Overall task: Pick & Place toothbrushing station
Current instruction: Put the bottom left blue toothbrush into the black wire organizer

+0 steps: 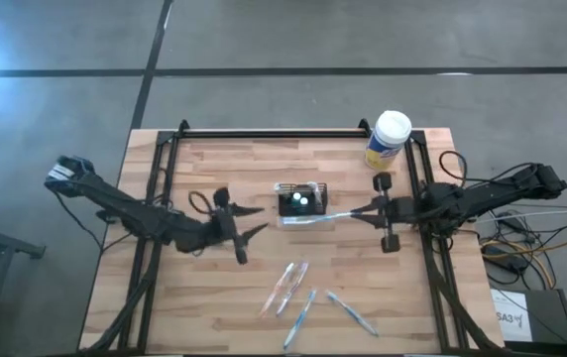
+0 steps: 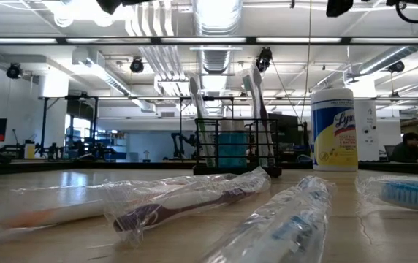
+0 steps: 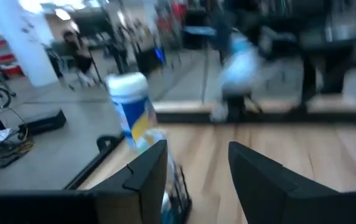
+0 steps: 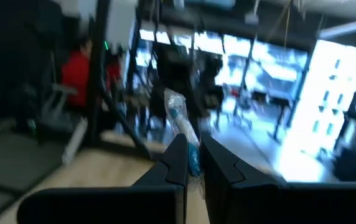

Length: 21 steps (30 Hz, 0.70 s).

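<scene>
Lettering on the yellow-and-blue canister (image 2: 333,129) reads "Ly", the rest curving out of sight; in the high view it stands at two o'clock from the caddy (image 1: 303,199). That black wire-mesh caddy sits mid-table, upright brushes inside. The right gripper (image 1: 360,211), at its three o'clock, is clamped on a plastic-wrapped toothbrush (image 1: 315,218) pointing toward the caddy. The left gripper (image 1: 256,219), at nine o'clock, stands spread and empty. Crinkly wrapped toothbrushes (image 1: 293,281) lie at six o'clock, their details blurred.
</scene>
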Tool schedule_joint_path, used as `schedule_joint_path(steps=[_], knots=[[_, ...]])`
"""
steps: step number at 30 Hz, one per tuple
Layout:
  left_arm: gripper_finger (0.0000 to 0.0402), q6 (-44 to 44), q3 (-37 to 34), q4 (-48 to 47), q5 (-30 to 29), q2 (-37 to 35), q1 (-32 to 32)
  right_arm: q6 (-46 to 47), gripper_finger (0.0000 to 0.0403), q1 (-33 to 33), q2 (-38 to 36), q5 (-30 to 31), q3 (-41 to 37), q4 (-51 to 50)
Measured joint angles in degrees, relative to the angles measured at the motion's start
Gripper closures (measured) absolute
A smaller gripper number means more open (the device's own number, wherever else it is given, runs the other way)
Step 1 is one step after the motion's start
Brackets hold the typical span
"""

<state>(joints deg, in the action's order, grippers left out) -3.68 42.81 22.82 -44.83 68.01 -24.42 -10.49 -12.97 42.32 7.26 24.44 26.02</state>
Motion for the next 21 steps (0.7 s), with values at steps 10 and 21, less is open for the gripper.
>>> schedule_joint_path(steps=[10,21], knots=[[0.0227,-1.70,-11.13,34.01,21.78,4.44,7.59,-0.04,0.0389,0.00,7.43,-3.40,-0.58,16.86],[0.0171,-13.90,2.32,34.15,27.33,13.77,8.97,-0.81,0.0389,0.02,15.37,-4.32,-0.50,33.96]])
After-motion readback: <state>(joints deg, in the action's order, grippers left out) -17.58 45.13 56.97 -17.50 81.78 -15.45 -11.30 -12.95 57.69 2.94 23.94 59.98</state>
